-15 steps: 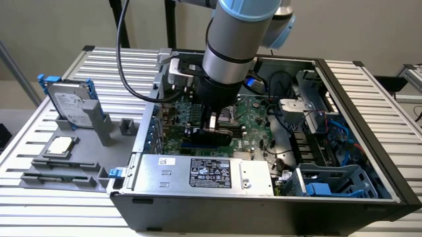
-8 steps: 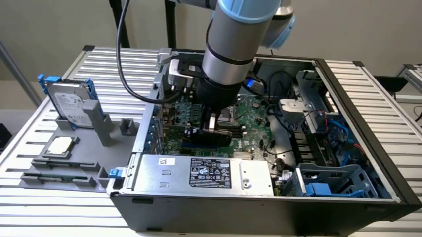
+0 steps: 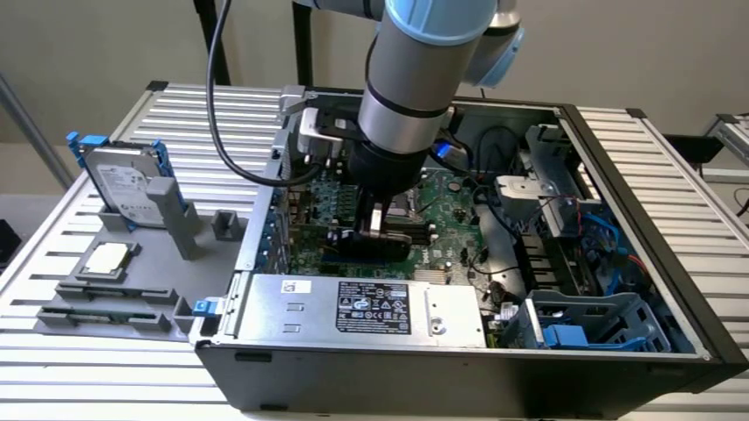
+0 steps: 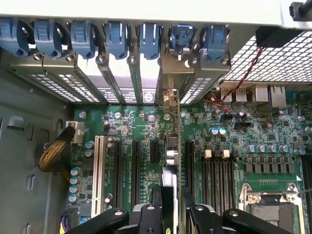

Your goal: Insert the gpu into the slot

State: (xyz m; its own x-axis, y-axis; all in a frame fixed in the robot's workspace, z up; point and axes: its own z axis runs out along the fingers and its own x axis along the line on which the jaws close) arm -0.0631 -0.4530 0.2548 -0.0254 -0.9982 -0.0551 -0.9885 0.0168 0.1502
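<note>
Wrist view shows your hand (image 4: 171, 207) clamped on the gpu (image 4: 173, 146), a small flat black card with a thin green edge. It stands edge-down over the green motherboard (image 4: 131, 122), at 12 o'clock from the big silver labelled box (image 3: 363, 307) in the exterior view. You are likely at the insertion step. The long slot is hidden beneath the card, so you cannot tell whether it is seated. This calls for a square, straight press.
</note>
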